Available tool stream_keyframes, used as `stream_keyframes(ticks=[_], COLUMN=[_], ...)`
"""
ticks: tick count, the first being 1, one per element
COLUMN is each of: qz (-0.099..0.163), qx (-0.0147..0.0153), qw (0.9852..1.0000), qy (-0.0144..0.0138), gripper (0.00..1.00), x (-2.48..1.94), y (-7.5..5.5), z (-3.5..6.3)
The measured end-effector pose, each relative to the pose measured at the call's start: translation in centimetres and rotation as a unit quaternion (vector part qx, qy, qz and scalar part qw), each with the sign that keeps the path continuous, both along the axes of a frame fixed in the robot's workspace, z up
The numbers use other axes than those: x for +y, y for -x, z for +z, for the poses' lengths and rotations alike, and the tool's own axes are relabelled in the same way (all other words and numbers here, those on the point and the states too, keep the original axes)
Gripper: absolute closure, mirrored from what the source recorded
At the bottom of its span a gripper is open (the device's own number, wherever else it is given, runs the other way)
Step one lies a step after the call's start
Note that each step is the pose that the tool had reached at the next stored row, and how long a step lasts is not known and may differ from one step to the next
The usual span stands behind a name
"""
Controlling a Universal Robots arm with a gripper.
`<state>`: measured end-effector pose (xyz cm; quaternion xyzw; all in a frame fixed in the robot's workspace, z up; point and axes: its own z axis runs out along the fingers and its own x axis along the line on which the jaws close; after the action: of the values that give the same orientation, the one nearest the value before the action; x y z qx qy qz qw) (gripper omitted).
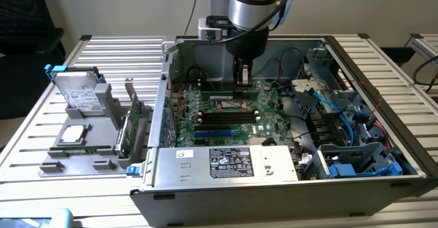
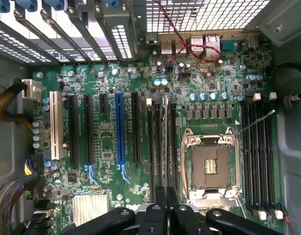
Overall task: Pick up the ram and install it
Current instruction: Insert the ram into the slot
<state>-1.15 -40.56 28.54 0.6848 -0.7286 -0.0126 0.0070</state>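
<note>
The ram (image 2: 165,142) shows edge-on as a thin pale strip between my gripper (image 2: 161,198) fingertips, which are shut on it. It runs in line with the black memory slots (image 2: 151,147) beside the empty CPU socket (image 2: 209,164). I cannot tell whether it sits in a slot or hangs just above one. In the exterior view my gripper (image 1: 242,82) reaches down into the open computer case (image 1: 383,151), at the far end of the motherboard (image 1: 226,118). A narrow green strip of the ram (image 1: 220,91) shows below it.
Another bank of memory slots (image 2: 258,152) lies past the socket. Expansion slots (image 2: 118,127) and a heatsink (image 2: 89,208) cover the rest of the board. The power supply (image 1: 226,161) and blue cables (image 1: 329,102) crowd the case. Outside it, a grey holder (image 1: 82,141) carries a hard drive (image 1: 79,92) and a card (image 1: 133,118).
</note>
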Motion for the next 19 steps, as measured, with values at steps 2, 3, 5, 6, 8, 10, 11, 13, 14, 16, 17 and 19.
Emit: stream_keyframes(ticks=[2, 3, 5, 6, 8, 10, 11, 13, 14, 16, 17, 19], qz=[0.0, 0.0, 0.0, 0.0, 0.0, 0.001, 0.001, 0.003, 0.004, 0.007, 0.009, 0.013], qx=[0.0, 0.0, 0.0, 0.0, 0.0, -0.0001, -0.0001, 0.0, 0.0, -0.0001, -0.0001, 0.0], qw=[1.0, 1.0, 1.0, 1.0, 1.0, 1.0, 1.0, 1.0, 1.0, 1.0, 1.0, 0.9999], qy=[-0.0001, 0.0001, 0.0001, 0.0001, 0.0008, 0.0013, 0.0016, 0.0021, 0.0023, 0.0024, 0.0025, 0.0028], gripper=[0.87, 0.87, 0.87, 0.87, 0.87, 0.87, 0.87, 0.87, 0.87, 0.87, 0.87, 0.87], x=[0.0, 0.0, 0.0, 0.0, -0.01, -0.02, -0.02, -0.02, -0.03, -0.03, -0.03, -0.03], y=[0.0, 0.0, 0.0, 0.0, 0.0, 0.0, 0.0, -0.01, -0.01, -0.04, -0.07, -0.11], z=[-0.19, -0.19, -0.19, -0.19, -0.21, -0.25, -0.28, -0.34, -0.36, -0.42, -0.46, -0.52])
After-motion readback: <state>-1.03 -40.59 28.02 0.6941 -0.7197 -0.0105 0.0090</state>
